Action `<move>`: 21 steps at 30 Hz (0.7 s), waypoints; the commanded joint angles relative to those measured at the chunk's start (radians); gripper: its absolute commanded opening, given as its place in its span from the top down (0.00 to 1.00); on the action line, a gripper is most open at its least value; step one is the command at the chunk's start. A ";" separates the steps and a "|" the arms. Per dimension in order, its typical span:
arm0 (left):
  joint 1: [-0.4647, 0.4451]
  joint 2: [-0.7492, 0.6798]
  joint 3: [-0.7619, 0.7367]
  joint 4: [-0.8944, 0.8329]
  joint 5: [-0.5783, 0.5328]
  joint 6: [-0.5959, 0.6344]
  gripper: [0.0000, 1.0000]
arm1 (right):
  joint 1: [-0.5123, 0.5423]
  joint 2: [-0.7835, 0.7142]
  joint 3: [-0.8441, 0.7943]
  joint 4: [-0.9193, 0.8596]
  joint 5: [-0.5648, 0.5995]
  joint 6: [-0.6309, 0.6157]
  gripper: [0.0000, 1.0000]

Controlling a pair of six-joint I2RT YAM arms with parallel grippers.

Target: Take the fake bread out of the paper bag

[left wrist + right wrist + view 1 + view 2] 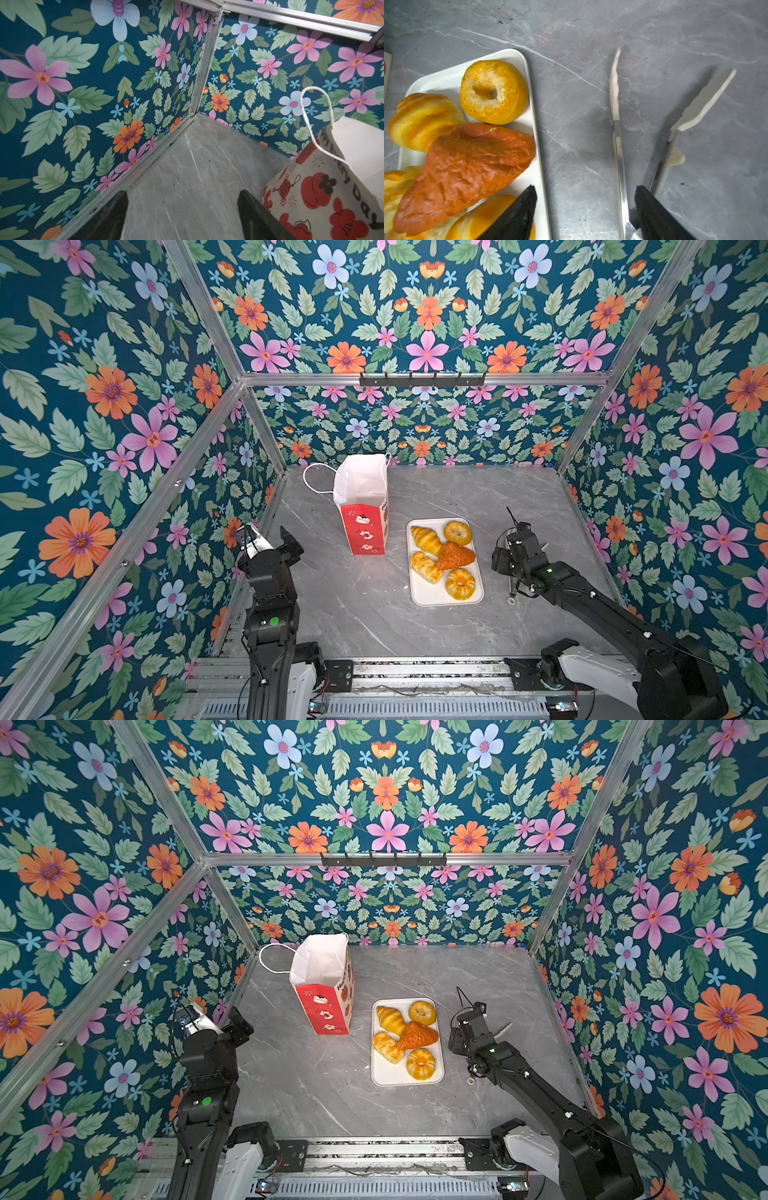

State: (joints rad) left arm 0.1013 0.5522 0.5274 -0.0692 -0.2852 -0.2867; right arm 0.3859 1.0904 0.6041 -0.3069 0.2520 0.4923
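The paper bag (pixel 360 493) (pixel 321 973) stands upright at the back left, white above a red printed band, mouth open. Its upper inside is visible. The fake bread lies on a white tray (pixel 424 599): two croissants (pixel 426 540) (pixel 424 567), two bagels (pixel 457 532) (pixel 460 583) and an orange-brown triangular piece (pixel 455 556) (pixel 467 172). My left gripper (pixel 291 541) (pixel 182 193) hovers left of the bag, open, with only bare table between its fingers. My right gripper (pixel 509 556) (pixel 585 187) is open just right of the tray.
Metal tongs (pixel 620 162) with white tips lie on the grey table under my right gripper, one arm between the fingers and not clamped. The bag's cord handle (pixel 311 116) loops out to the left. Flowered walls close in three sides.
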 commanded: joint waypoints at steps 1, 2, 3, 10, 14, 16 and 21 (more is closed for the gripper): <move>-0.004 0.039 -0.073 0.177 -0.008 -0.034 0.15 | 0.008 -0.010 -0.015 0.055 0.107 -0.037 0.24; -0.008 0.054 -0.114 0.238 -0.007 -0.035 0.15 | 0.009 -0.013 -0.019 0.077 0.115 -0.044 0.24; -0.011 0.080 -0.160 0.313 0.004 -0.021 0.15 | 0.011 -0.016 -0.023 0.098 0.123 -0.052 0.24; -0.015 0.410 -0.353 0.897 0.118 0.113 0.12 | 0.015 -0.036 -0.019 0.134 0.182 -0.098 0.23; -0.016 0.651 -0.347 1.110 0.151 0.119 0.10 | 0.014 -0.131 -0.086 0.224 0.191 -0.115 0.24; -0.015 0.761 -0.340 1.205 0.174 0.115 0.09 | 0.014 -0.176 -0.108 0.264 0.206 -0.131 0.24; -0.015 0.913 -0.322 1.319 0.191 0.145 0.09 | 0.015 -0.185 -0.121 0.344 0.309 -0.213 0.23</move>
State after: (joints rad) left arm 0.0853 1.4303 0.1978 1.0824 -0.1261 -0.1673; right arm 0.4000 0.8974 0.4858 -0.0521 0.4808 0.3435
